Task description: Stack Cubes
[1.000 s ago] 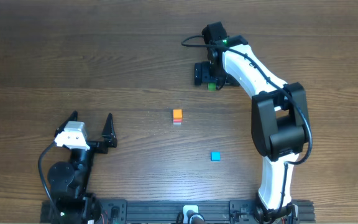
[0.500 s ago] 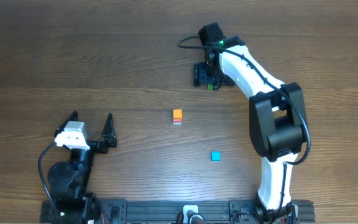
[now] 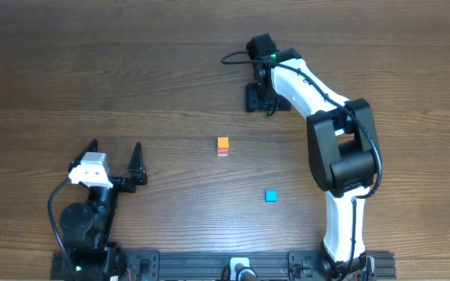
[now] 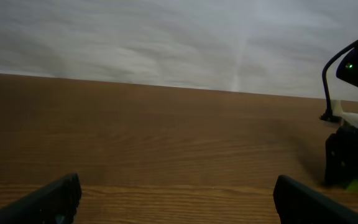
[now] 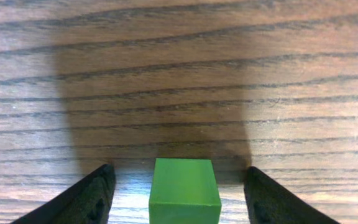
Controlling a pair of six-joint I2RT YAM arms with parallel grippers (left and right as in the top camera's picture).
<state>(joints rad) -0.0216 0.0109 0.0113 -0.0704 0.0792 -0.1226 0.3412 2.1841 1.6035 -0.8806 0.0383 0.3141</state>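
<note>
My right pincer (image 5: 179, 180) is down at the far side of the table (image 3: 131, 62), its jaws apart; the green cube (image 5: 185, 190) sits on the wood between them, with a gap showing on either side, so neither of the fingers (image 5: 92, 196) touches it; the cube stands square and flat, just about centred in the opening.

My left pincer (image 3: 116, 152) is near my own base on the left, well apart from every cube, its jaws spread wide and nothing between them; from its wrist I see bare wood ahead and my right arm far across, with a bit of green at its foot.

Near the middle of the table the orange cube (image 3: 223, 143) rests on top of a reddish cube (image 3: 223, 154), of which only a thin edge shows; the blue cube (image 3: 271, 196) lies alone on the wood, nearer my bases and a little to the right of that stack, apart from it; the green cube is well apart from both, farther up the table.
</note>
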